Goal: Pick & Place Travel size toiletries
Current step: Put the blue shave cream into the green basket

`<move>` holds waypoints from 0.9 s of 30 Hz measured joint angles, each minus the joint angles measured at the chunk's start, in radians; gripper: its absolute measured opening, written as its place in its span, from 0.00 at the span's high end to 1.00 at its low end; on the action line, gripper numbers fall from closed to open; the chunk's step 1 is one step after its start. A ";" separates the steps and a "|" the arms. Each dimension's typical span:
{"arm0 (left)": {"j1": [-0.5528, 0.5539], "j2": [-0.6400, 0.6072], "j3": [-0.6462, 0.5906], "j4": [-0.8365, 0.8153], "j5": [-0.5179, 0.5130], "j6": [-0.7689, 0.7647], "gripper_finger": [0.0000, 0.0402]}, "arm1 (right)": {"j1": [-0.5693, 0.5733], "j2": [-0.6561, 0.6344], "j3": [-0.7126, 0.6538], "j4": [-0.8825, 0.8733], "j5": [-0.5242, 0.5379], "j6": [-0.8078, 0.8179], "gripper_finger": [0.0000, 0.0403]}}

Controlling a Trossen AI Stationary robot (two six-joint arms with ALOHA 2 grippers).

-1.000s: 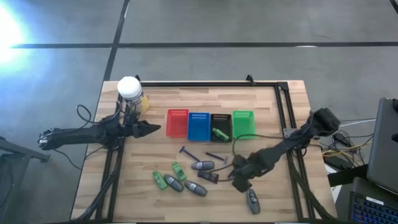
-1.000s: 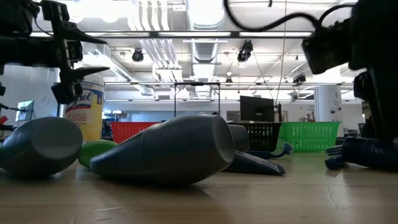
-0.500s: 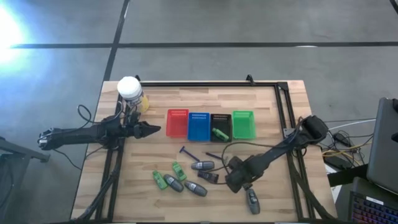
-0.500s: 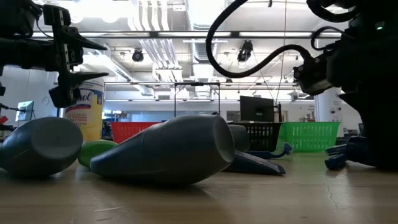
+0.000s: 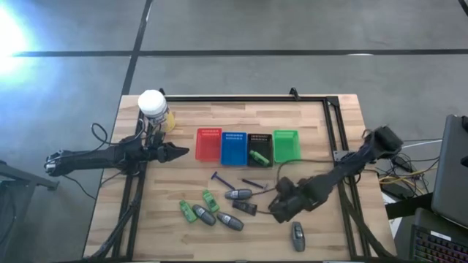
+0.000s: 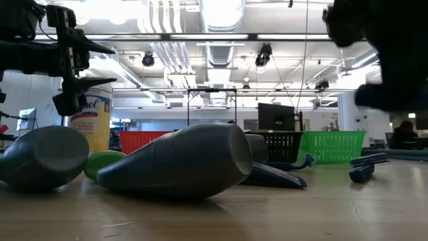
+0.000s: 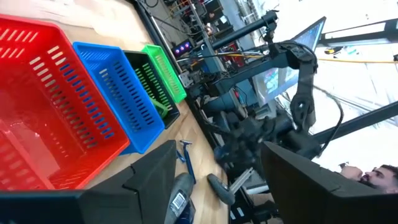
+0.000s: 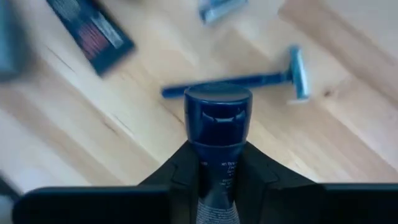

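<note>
Several travel size toiletries lie on the table's near half: green bottles (image 5: 188, 211), grey oval bottles (image 5: 238, 194), thin blue razors (image 5: 219, 177) and a dark packet (image 5: 245, 209). One green bottle (image 5: 257, 157) lies in the black basket (image 5: 260, 139). My right gripper (image 5: 279, 210) hangs above the near middle, shut on a small dark blue bottle (image 8: 217, 118); a razor (image 8: 249, 78) lies on the wood under it. My left gripper (image 5: 183, 152) hovers open left of the red basket (image 5: 208, 144), holding nothing. My right gripper pinches the dark blue bottle's body (image 8: 217, 171), just behind its round cap (image 8: 217, 102), between the two fingers. The bottle lies along the fingers, and its cap end sticks out past the fingertips. It hangs clear of the table.
Red, blue (image 5: 234, 147), black and green (image 5: 286, 145) slotted baskets stand in a row across the table's middle. A white-lidded yellow jar (image 5: 152, 106) stands at the far left corner. A black frame rail (image 5: 248, 100) runs along the far and right edges. One grey bottle (image 5: 297, 234) lies near the front edge.
My right gripper has shut on the dark blue bottle, which lay on the table at the near right. It has then risen with the bottle, lifting it clear of the wood.
</note>
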 joint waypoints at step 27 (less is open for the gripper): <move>0.000 0.000 0.000 0.000 -0.001 0.001 0.41 | -0.971 -0.389 -0.355 0.161 -0.193 -0.365 0.65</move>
